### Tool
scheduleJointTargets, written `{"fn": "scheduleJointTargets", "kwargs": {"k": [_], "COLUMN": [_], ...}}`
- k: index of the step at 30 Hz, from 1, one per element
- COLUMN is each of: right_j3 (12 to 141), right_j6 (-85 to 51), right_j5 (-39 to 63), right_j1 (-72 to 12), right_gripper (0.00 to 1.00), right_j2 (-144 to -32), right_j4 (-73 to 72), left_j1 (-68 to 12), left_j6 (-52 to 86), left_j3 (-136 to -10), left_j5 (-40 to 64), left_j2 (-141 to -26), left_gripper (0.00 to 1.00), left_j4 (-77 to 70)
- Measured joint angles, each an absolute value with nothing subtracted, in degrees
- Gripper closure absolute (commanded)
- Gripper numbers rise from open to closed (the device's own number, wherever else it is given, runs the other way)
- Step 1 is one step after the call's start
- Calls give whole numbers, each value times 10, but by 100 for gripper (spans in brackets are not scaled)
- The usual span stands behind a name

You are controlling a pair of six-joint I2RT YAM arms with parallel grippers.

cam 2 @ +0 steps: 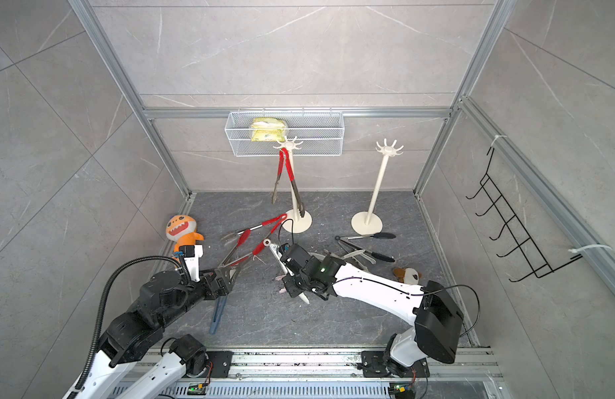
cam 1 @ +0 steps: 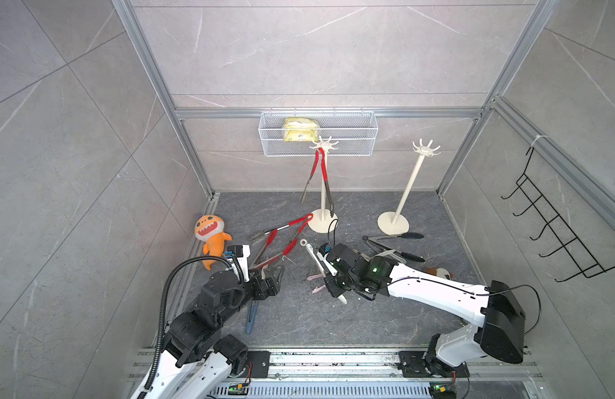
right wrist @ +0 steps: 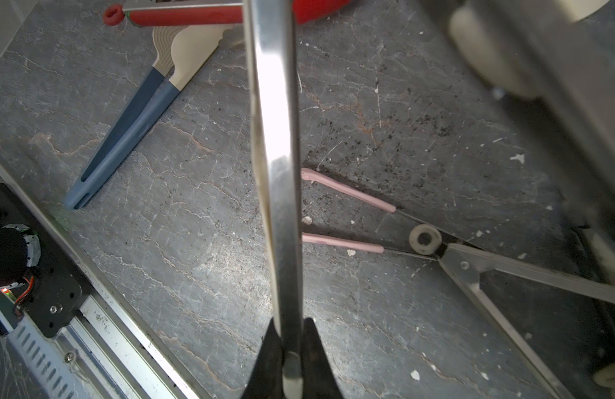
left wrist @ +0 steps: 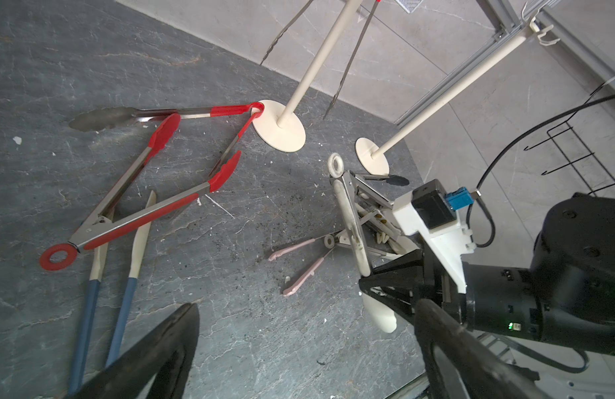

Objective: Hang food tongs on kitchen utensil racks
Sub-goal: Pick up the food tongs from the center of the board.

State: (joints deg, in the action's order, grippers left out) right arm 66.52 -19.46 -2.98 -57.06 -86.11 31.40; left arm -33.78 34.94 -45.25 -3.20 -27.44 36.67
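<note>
Low and left of centre in both top views, the left gripper (cam 1: 273, 274) stands wide open. At centre, the right gripper (right wrist: 292, 355) is clamped on cream-handled steel tongs (cam 1: 313, 257). Farther back stands a tall cream pole utensil rack (cam 1: 322, 197), with red-handled steel tongs (cam 1: 322, 165) hanging from its prongs. A second cream pole rack (cam 1: 407, 188) stands to its right.

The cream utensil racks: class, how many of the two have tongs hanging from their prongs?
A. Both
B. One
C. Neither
B: red-handled tongs hang from the prongs of the rack in front of the mesh basket, while the other rack has bare prongs.
</note>
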Motion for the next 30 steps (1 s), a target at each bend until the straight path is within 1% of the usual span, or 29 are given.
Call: {"fn": "scheduleJointTargets", "kwargs": {"k": [6, 12, 20, 30], "right_j3": [682, 697, 723, 776], "right_j6": [-185, -179, -169, -169], "right_j5": [-45, -52, -45, -11], "right_j1": [-569, -553, -505, -437], "right_gripper": [95, 95, 95, 96], "right_j2": [-851, -848, -836, -837], "right_j4": [309, 300, 289, 272], "left_j1": [-338, -338, -338, -338], "left_j6": [304, 290, 289, 289], "left_j3": [-498, -505, -505, -493], "left_j5": [-62, -74, -74, -71], "left_j2": [-266, -255, -255, -256], "left_gripper": [0, 0, 0, 0], "left_j4": [382, 385, 386, 386]}}
